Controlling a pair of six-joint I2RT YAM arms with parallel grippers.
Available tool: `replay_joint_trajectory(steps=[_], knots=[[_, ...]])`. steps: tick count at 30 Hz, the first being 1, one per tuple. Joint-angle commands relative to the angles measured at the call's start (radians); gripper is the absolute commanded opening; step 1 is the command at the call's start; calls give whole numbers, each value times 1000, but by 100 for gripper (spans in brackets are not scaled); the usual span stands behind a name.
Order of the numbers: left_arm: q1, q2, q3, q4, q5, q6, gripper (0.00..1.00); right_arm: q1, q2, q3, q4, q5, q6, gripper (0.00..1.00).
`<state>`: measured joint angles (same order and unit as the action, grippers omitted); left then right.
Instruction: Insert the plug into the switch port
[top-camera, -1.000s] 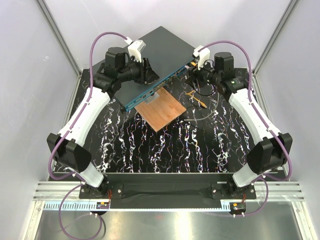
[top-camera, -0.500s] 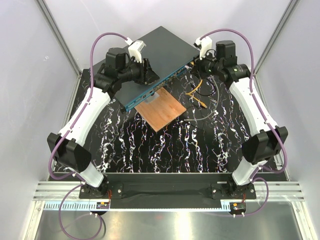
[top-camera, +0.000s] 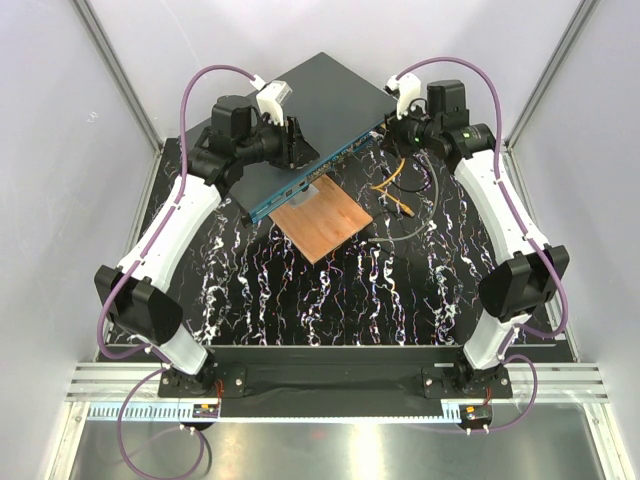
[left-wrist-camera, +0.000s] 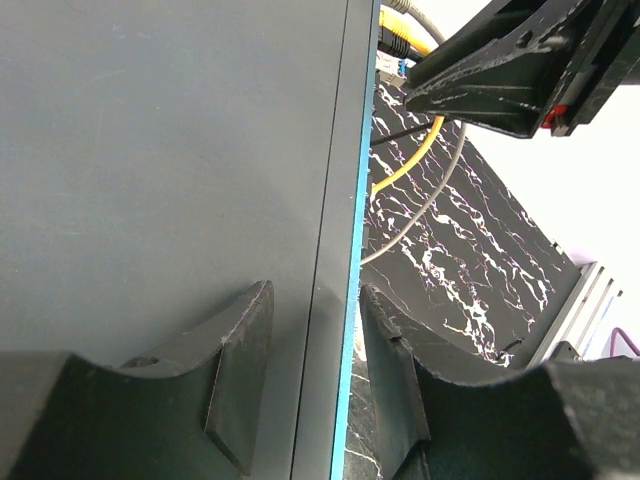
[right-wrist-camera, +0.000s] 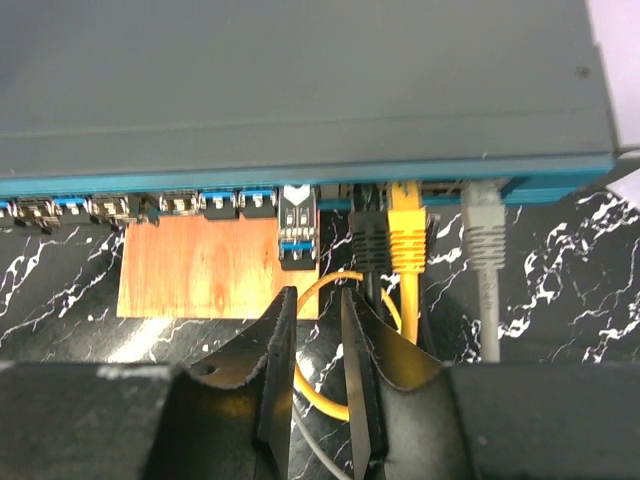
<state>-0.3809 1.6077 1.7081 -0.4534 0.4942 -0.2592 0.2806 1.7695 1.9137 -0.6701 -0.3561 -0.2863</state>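
Facing the switch port (right-wrist-camera: 366, 198), right gripper (right-wrist-camera: 316, 302) hangs barely parted; left gripper (left-wrist-camera: 315, 300) spread.

From above, the switch ports (top-camera: 340, 157) on the box (top-camera: 320, 100) are too small to tell apart. At the right wrist, the yellow cable (right-wrist-camera: 408, 290) dips behind the right gripper (right-wrist-camera: 316, 292).

Bright, diffuse light; faint shadows. Top view sharp. Left wrist view's upper right blown white; right claw (right-wrist-camera: 314, 296) soft.
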Motion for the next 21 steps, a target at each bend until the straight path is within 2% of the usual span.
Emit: replay_joint_trajectory(steps=[1,21], knots=[[0,-8,2,55,21,5,45,9,16,62,27,22,10,30],[2,-11,-7,48,23,20,45,42,116,183,44,54,1,29]])
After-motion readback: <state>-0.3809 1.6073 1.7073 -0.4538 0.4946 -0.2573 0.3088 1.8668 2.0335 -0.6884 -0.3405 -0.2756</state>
